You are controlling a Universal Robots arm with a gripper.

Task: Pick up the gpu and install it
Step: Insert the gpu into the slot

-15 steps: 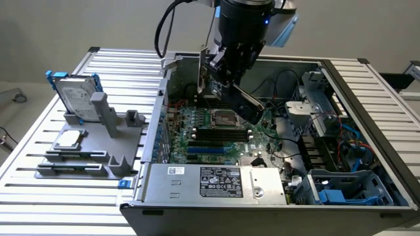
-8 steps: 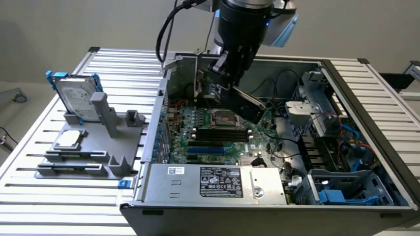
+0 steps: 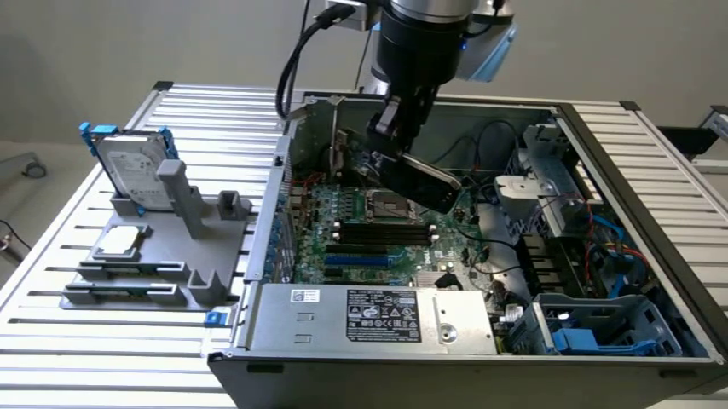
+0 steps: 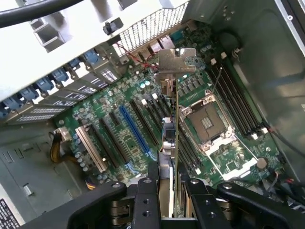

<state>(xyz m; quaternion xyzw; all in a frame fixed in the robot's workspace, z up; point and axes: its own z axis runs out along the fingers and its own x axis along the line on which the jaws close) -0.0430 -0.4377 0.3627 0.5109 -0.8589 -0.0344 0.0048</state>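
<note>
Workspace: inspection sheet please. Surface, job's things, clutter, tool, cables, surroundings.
Surface: slatted metal table with an open PC case on it.
Job's things: gpu held tilted above the motherboard, not seated.
Clutter: hard drive upright in a grey holder; chip lying on the holder.
Tool: tool shut on the gpu's edge.
Cables: black cable loops from the arm; loose wires inside the case.
Surroundings: plain wall behind.
</note>
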